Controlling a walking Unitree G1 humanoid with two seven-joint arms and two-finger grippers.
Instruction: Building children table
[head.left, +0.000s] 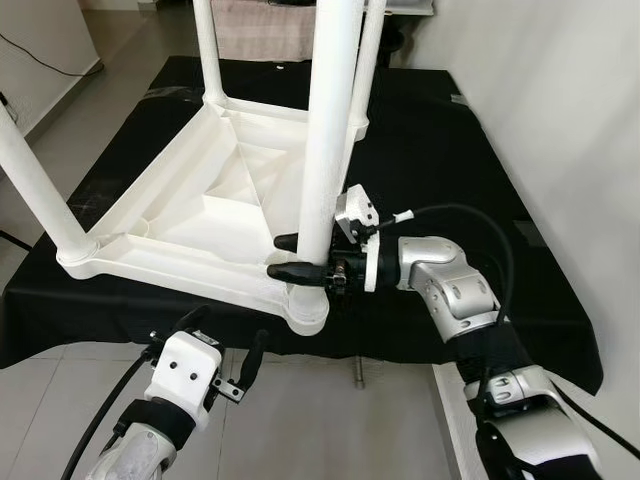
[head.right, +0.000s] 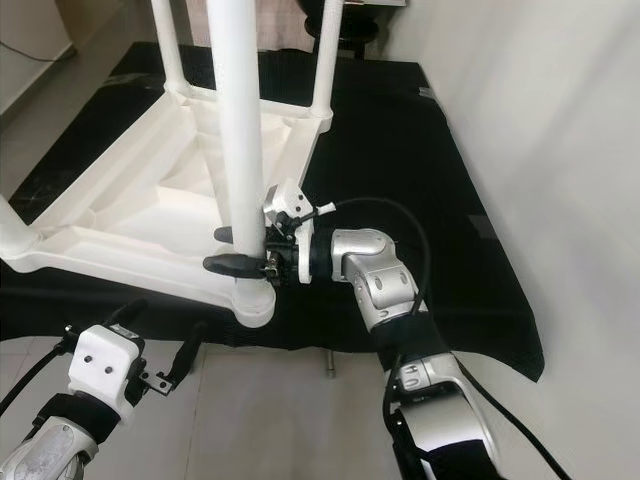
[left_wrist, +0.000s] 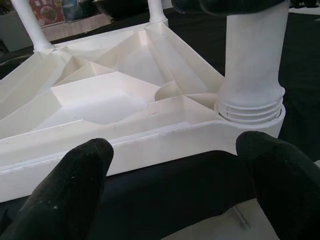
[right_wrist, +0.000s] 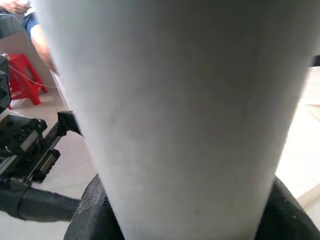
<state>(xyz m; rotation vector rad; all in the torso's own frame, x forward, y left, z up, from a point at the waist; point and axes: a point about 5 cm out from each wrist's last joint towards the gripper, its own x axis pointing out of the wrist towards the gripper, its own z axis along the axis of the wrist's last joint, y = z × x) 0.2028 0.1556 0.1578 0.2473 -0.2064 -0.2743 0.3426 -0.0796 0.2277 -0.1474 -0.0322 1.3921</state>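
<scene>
white children's table upside down on a black cloth, one leg gripped by the right gripper.

the overturned table top (head.left: 190, 225) is seen across the centre and left of the left eye view, laid on the black cloth (head.left: 450, 170), with legs standing up from its corners. the nearest leg (head.left: 325, 140) is seated in the corner socket (head.left: 305, 305) at lower centre. the right gripper (head.left: 300, 256) is clamped on this leg just above the socket, its black fingers on either side. the left gripper (head.left: 222, 345) is held at the lower left, in front of the table's edge over the pale floor (head.left: 320, 420), its fingers spread apart with nothing between them.
</scene>
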